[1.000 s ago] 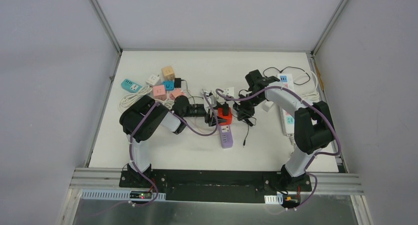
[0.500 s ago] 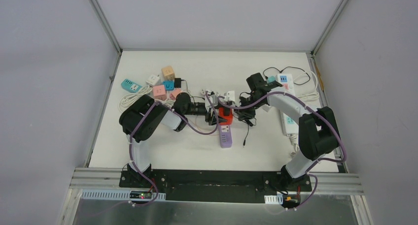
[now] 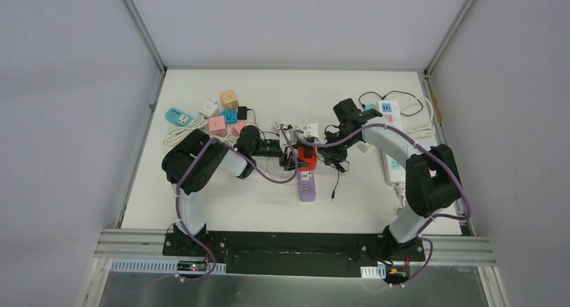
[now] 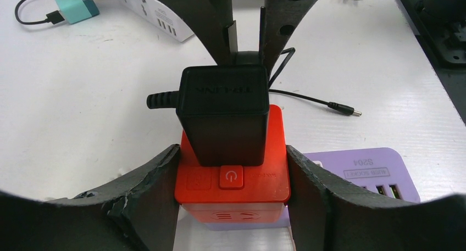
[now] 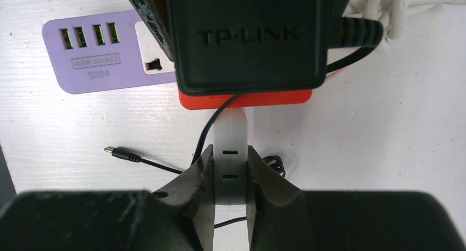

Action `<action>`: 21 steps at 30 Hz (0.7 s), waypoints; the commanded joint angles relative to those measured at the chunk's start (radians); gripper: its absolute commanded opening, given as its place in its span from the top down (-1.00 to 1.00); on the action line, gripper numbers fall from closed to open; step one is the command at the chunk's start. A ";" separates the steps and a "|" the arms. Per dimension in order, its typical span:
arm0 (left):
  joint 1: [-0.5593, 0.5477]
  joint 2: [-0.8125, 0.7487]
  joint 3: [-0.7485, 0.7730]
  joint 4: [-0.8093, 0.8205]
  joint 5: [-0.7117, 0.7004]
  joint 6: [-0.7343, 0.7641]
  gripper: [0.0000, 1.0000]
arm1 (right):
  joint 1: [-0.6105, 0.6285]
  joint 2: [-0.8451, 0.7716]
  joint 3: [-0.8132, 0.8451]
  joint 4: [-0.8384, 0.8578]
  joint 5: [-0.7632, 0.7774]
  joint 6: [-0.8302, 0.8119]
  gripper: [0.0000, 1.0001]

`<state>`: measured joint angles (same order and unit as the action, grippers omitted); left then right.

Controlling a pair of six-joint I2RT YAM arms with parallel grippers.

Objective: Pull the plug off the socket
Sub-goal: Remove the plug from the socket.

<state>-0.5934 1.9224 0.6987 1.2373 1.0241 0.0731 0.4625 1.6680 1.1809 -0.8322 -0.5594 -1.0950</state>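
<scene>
The left fingers [image 4: 143, 196] have narrowed onto the red socket cube [image 4: 231, 199], bracing it for the pull. The right fingers [image 5: 187, 185], together on a white slotted piece [image 5: 231, 152], are holding still. The TP-Link adapter [image 4: 222, 113] is still seated in the cube.

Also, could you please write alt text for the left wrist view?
A black adapter sits plugged into a red socket cube, which the left gripper clamps from both sides. A purple power strip lies beside it on the white table.
</scene>
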 commanded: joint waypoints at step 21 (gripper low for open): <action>-0.005 -0.022 0.013 -0.049 0.023 0.049 1.00 | 0.015 -0.004 0.027 0.003 -0.016 0.040 1.00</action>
<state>-0.5957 1.9144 0.7067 1.1965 1.0218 0.0971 0.4446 1.6749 1.1965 -0.8463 -0.5465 -1.0687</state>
